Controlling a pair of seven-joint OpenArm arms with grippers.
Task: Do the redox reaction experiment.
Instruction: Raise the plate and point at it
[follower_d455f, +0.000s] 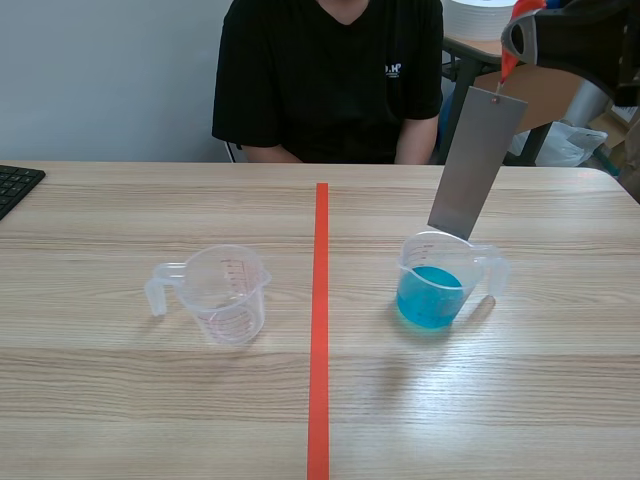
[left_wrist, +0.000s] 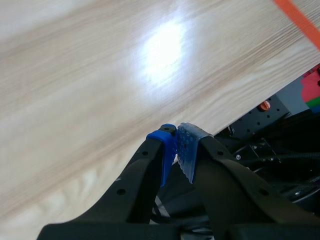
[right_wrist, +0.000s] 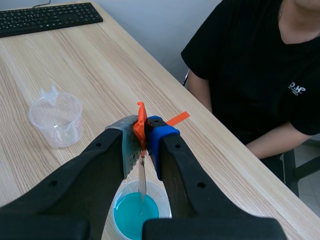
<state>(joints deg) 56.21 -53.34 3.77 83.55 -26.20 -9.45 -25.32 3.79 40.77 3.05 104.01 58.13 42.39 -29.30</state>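
Left hand (left_wrist: 176, 150) pressed together on nothing, moving low over the near table (left_wrist: 100, 75) edge. Ahead sits the cup of blue liquid (follower_d455f: 438, 285), with the empty cup (follower_d455f: 222, 295) well apart at its 9 o'clock. Right hand (right_wrist: 142, 145) pinches the orange tab (right_wrist: 141, 122); the metal strip (follower_d455f: 477, 165) dangles, leaning toward 1 o'clock, tip at the rim. For a good dip, I'd say: lower straight and slowly, stay clear of the wall, don't nudge the cup.

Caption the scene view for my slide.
Right end effector holds a metal strip by its orange tag over the cup of blue liquid; an empty cup stands left of the tape line.
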